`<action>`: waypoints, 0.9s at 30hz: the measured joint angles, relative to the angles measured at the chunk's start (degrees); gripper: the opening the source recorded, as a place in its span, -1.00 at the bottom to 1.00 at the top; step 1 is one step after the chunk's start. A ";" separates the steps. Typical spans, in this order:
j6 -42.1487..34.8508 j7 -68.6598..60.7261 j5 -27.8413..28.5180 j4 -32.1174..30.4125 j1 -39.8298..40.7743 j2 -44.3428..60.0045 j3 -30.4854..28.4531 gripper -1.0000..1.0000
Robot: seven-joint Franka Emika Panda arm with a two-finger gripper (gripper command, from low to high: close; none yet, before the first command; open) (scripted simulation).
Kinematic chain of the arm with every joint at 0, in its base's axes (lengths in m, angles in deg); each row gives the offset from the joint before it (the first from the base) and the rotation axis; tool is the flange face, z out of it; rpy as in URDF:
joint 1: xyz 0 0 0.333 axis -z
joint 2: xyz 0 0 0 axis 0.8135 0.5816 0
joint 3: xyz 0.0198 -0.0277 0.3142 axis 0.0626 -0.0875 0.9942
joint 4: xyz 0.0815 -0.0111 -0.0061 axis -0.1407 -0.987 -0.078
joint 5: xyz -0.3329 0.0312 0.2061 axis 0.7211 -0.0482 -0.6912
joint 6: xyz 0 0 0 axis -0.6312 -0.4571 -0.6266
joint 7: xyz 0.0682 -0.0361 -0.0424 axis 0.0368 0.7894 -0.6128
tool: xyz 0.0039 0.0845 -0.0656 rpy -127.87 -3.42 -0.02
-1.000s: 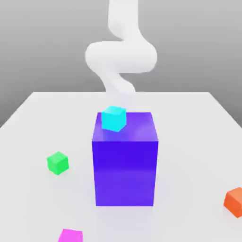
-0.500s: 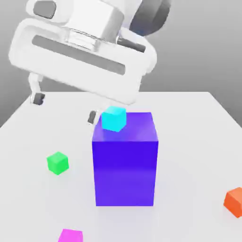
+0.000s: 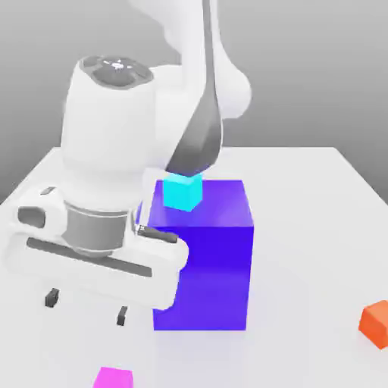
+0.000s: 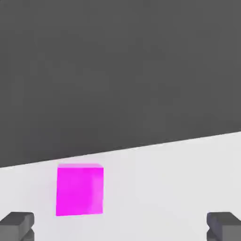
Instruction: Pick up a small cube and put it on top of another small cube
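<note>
A small magenta cube [image 3: 114,377] lies on the white table at the near edge in the exterior view; the hand view shows the magenta cube [image 4: 79,189] between and beyond the fingertips. My gripper [image 3: 86,307] hangs open above the table, up and slightly toward the exterior view's left of that cube, with nothing between its dark fingertips [image 3: 51,298]. A small cyan cube [image 3: 183,191] sits on top of the big blue-violet block [image 3: 204,261], behind my hand.
An orange cube [image 3: 375,322] lies at the exterior view's right edge of the white table [image 3: 318,227]. My arm and hand cover the table's left side in the exterior view. The blue-violet block stands right beside my hand.
My hand has swung down from above the block to low over the table's near left, now close above the magenta cube. It hides the green cube. The fingers stay open.
</note>
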 joint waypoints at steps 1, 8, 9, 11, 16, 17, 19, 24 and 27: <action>0.00 0.00 0.00 0.00 0.00 0.00 0.00 0.00; 1.71 -4.49 -5.15 1.44 2.07 9.27 2.95 0.00; 1.82 -4.55 -5.21 1.58 2.07 9.93 3.00 0.00; 2.14 -4.58 -5.21 1.83 1.99 11.10 2.96 0.00; 3.54 -4.11 -4.59 2.31 1.51 13.19 2.22 0.00; 3.93 -3.94 -4.38 2.38 1.37 13.47 1.97 0.00; 4.79 -3.56 -3.90 2.49 1.05 13.90 1.40 0.00; 7.43 -2.11 -2.22 2.62 -0.15 14.12 -0.60 0.00; 9.31 -0.90 -0.85 2.59 -1.08 13.71 -2.09 0.00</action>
